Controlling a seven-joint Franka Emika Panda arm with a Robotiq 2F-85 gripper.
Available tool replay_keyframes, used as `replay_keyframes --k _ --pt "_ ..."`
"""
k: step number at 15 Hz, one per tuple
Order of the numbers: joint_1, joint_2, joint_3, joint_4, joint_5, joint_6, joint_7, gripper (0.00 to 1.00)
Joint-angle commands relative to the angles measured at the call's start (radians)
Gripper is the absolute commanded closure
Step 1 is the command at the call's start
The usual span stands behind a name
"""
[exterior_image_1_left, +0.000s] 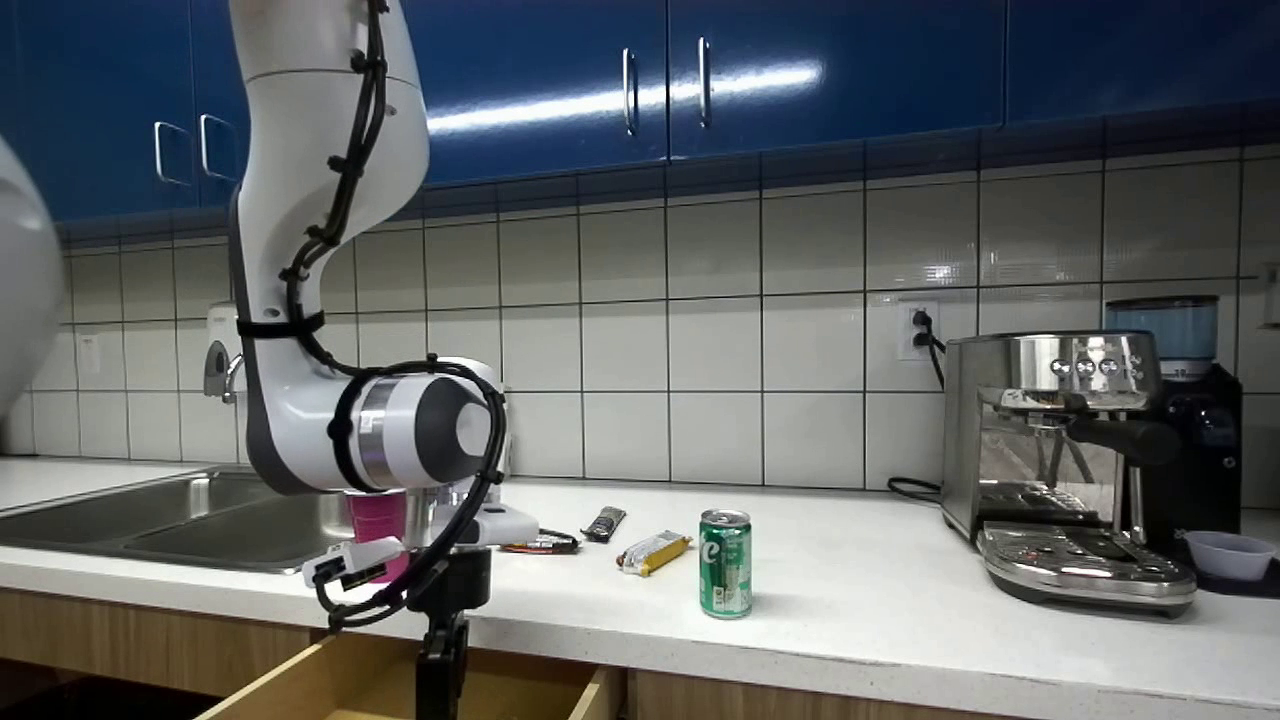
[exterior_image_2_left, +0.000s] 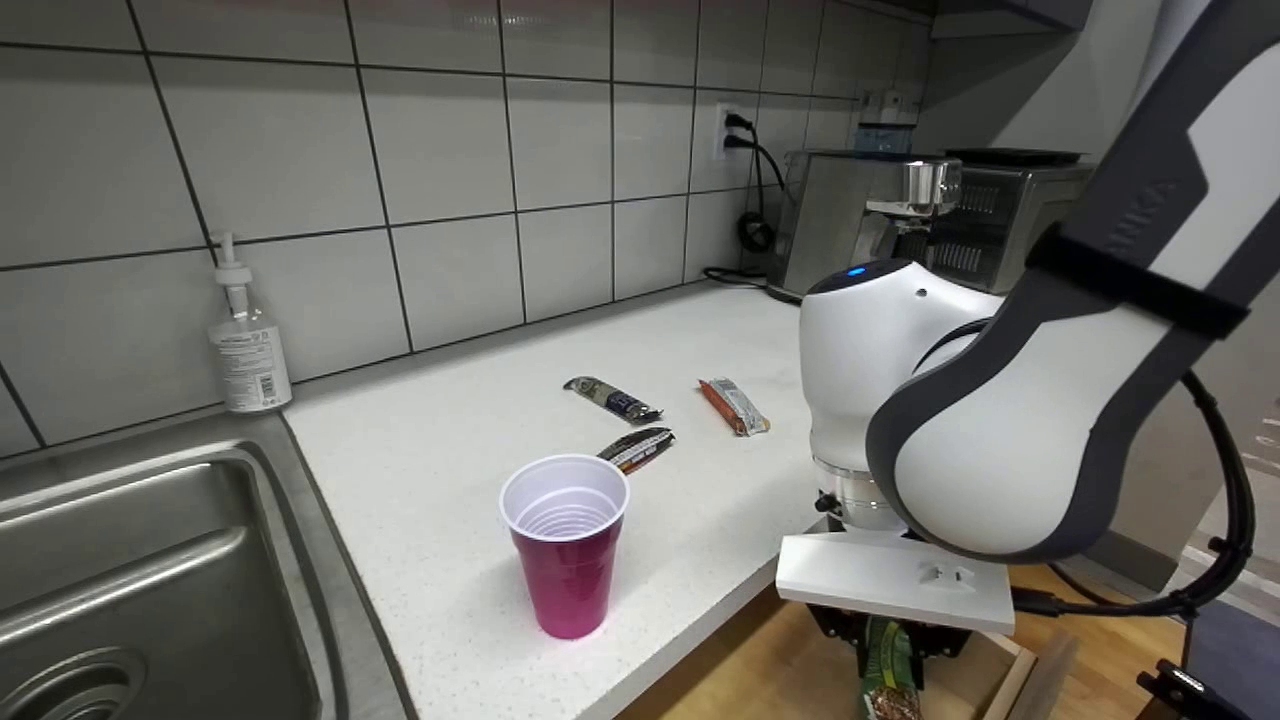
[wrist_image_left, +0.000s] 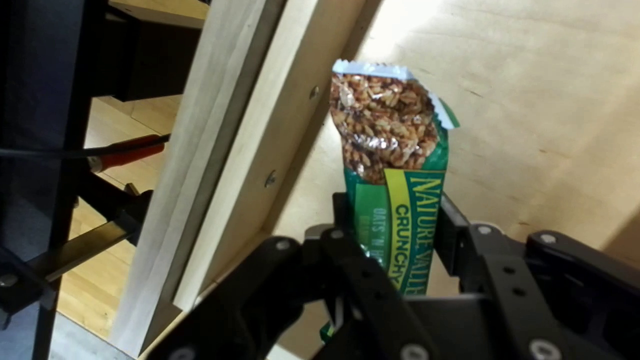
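A green granola bar with a picture of oats on its wrapper is gripped by its long edges in the wrist view. My gripper is shut on it, one black finger pad against each side. Below lies the bare wooden bottom of a pulled-out drawer. In an exterior view, the bar points downward from the jaws over the drawer. The gripper is seen edge-on past the counter's front edge, reaching down into the drawer. Whether the bar touches the drawer bottom, I cannot tell.
On the white counter are a green can, a pink cup and several wrapped bars, one a yellow bar. A sink, a soap bottle and an espresso machine stand around. The drawer's side wall is close.
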Motion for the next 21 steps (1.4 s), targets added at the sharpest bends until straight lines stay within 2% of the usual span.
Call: replay_keyframes --k 1,2,3,5,8,21 --pt "0.026 0.029 -0.027 0.025 -0.012 0.005 0.025 0.84" --pt "0.028 0.033 -0.030 0.027 -0.010 0.005 0.024 0.84" --pt "0.031 0.035 -0.032 0.029 -0.011 0.002 0.023 0.34" --pt "0.035 0.035 -0.035 0.030 -0.007 0.003 0.020 0.26" --pt "0.036 0.017 -0.035 0.025 -0.004 0.005 0.014 0.02" --pt "0.023 -0.164 -0.010 -0.046 0.004 0.070 -0.005 0.00"
